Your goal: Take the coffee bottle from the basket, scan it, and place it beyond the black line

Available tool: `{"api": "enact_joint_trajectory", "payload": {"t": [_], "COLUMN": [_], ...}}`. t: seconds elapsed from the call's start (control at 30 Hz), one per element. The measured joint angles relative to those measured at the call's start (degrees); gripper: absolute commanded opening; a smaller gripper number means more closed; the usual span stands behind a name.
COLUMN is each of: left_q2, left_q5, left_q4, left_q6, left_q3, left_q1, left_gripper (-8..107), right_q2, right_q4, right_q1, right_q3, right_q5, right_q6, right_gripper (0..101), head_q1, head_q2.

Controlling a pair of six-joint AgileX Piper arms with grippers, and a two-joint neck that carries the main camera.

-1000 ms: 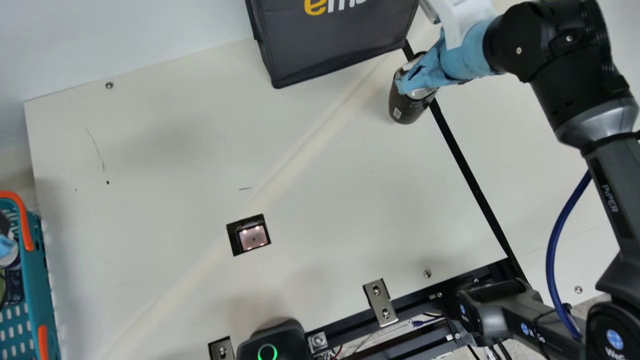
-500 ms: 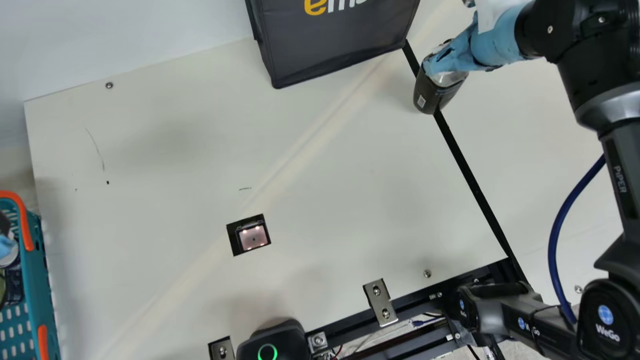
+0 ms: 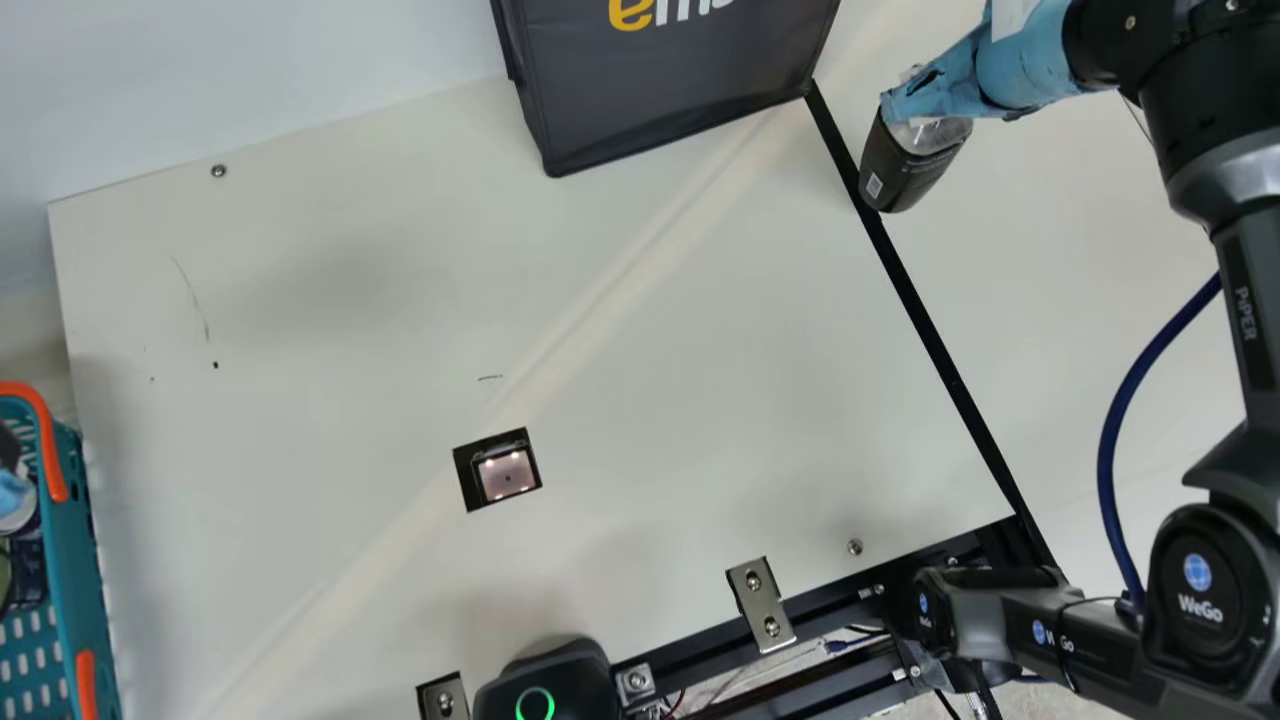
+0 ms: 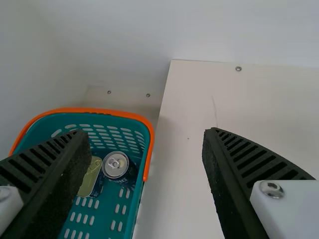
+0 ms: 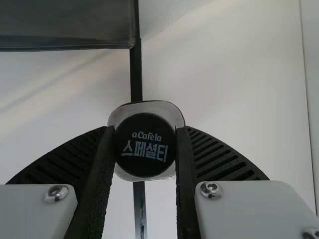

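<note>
So, writing first: the bag [image 3: 670, 110] has big yellow and white lettering, cut off at the edge of the main view. The right arm [image 3: 1235, 300] carries pale print and round blue logos. The bottle [image 3: 910, 170] has a little white square code on its dark label, plus white print on its black cap [image 5: 145, 144].

Compared with half a second back, the right arm has carried the bottle further across the black line [image 3: 945, 360]. In the main view it's now mostly on the far side, tilted, its base still overlapping the line. Can't tell if it touches the table [image 3: 640, 300]. Bag and basket [image 3: 72, 570] haven't budged.

Headcount: one table, one bag, one basket, one bottle, one scanner [image 3: 507, 475] set in the table, and in the basket one tin [image 4: 89, 177] and one round can [image 4: 115, 165].

Right gripper [image 3: 892, 108] has its fingers clamped on the bottle, up by the cap. Left gripper [image 3: 12, 490], over by the basket, has its fingers wide apart.
</note>
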Motion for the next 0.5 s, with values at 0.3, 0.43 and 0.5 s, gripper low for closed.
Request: {"api": "enact_joint_trajectory", "payload": {"t": [0.3, 0.43, 0.5], "left_q2": [0.0, 0.0, 0.0], "left_q5": [0.0, 0.0, 0.0], "left_q4": [0.0, 0.0, 0.0], "left_q6": [0.0, 0.0, 0.0], "left_q3": [0.0, 0.0, 0.0], "left_q1": [0.0, 0.0, 0.0], "left_gripper": [90, 90, 90], "right_q2": [1.5, 2.3, 2.6], "right_q4": [-1.2, -1.3, -1.6], "right_q1": [-1.7, -2.1, -2.2], "right_q3": [-0.2, -0.6, -0.7], "right_q5": [-1.0, -1.5, -1.9], "right_q6": [0.4, 1.0, 1.4], "right_gripper": [0, 0, 0], "head_q1": [0.0, 0.0, 0.1], "head_q2": [0.0, 0.0, -0.1]}}
